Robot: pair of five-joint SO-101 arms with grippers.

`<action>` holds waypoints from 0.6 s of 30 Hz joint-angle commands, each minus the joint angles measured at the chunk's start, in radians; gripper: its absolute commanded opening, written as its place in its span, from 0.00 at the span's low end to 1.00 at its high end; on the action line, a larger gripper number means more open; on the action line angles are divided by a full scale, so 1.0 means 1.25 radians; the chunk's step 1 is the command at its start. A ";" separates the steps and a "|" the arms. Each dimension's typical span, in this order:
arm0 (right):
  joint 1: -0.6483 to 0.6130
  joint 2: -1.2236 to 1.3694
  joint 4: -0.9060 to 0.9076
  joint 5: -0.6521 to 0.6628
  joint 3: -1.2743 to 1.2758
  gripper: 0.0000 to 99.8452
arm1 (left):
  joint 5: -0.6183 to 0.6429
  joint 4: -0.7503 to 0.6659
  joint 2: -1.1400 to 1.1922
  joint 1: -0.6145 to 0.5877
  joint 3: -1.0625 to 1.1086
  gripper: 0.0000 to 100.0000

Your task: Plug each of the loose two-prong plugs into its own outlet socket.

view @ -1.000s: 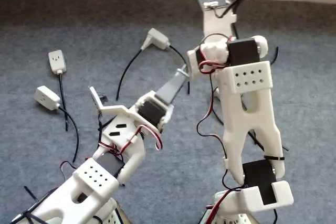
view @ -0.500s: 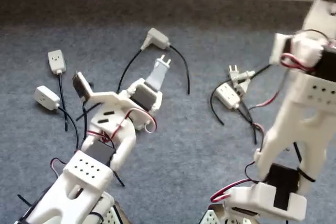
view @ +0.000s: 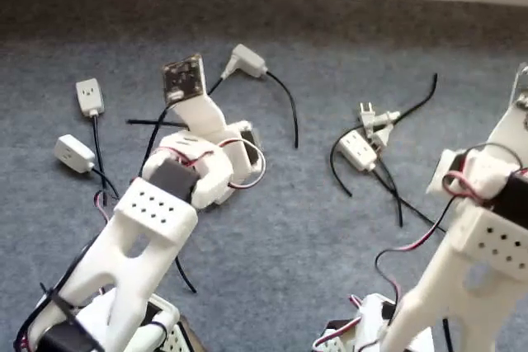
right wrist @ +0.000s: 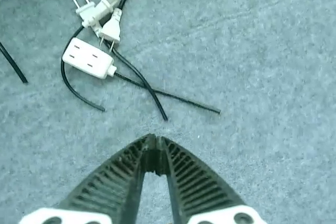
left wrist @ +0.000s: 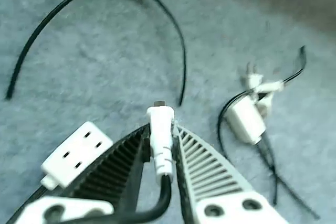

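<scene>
My left gripper [left wrist: 160,128] is shut on a white two-prong plug [left wrist: 160,140], prongs pointing away from the wrist, its black cord trailing back. A white outlet socket [left wrist: 76,153] lies on the carpet right beside its fingers. In the high view the left arm [view: 177,183] covers that spot. My right gripper [right wrist: 153,153] is shut and holds nothing, above bare carpet. Beyond it lie a white outlet [right wrist: 88,59] and two loose plugs [right wrist: 86,9] [right wrist: 111,30]; they also appear as outlet [view: 357,150] and plugs [view: 375,121]. An outlet with a plug [view: 247,61] already in it lies at the back.
Two more white outlets [view: 89,96] [view: 73,154] lie at the far left with black cords. Black cords [view: 388,187] cross the grey carpet near the middle cluster. The right arm [view: 487,212] stands at the lower right.
The right arm swung from the centre to the right and drew back. The left arm turned its wrist and pulled in, with the plug still in its gripper.
</scene>
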 commanded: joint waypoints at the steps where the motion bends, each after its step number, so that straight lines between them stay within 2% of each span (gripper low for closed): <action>1: 0.009 -0.121 -0.120 0.042 0.285 0.01 | -0.050 0.245 0.041 -0.037 -0.117 0.01; 5: 0.009 -0.170 -0.262 0.034 0.521 0.01 | -0.053 0.439 0.066 -0.085 -0.193 0.01; 8: 0.007 -0.188 -0.337 0.015 0.633 0.01 | -0.052 0.517 0.063 -0.111 -0.223 0.01; 13: 0.007 -0.196 -0.409 0.014 0.717 0.01 | -0.048 0.530 0.064 -0.172 -0.258 0.01; 18: 0.002 -0.196 -0.498 0.014 0.795 0.01 | -0.048 0.496 0.083 -0.142 -0.284 0.01</action>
